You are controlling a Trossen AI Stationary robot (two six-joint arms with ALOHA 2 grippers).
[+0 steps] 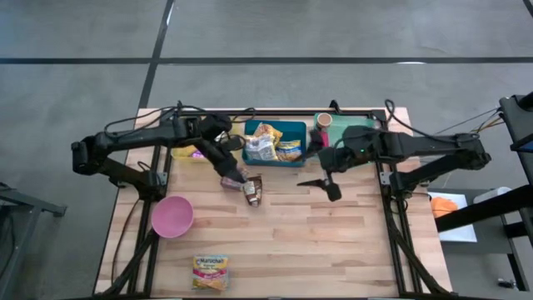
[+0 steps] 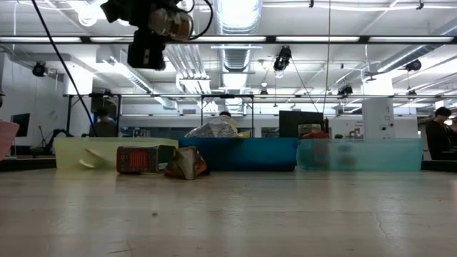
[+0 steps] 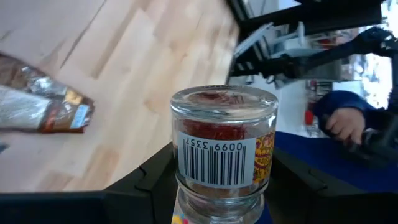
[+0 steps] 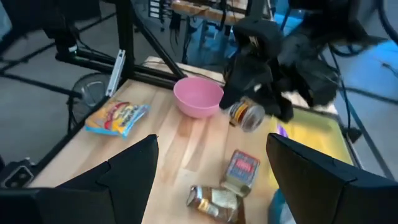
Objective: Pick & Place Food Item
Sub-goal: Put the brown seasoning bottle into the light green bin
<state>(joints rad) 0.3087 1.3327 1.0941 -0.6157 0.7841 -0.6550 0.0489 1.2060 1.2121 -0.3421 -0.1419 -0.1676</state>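
Note:
A small glass jar with a barcode label and red contents is in my left gripper, which is shut on it high above the table's middle. In the low view the jar shows near the top. Below it a red box and a crumpled brown packet lie on the wood. My right gripper hovers open to the right of them, nothing between its fingers. My left gripper pinches the jar's two sides between its two fingers, at the end nearer the wrist. The jar lies along the fingers and sticks out past their tips. It is lifted clear of the table, slanting a little downward.
A blue bin with several food packets stands at the back, a yellow tray on its left and a clear bin on its right. A pink bowl sits at the left, a noodle packet near the front edge.

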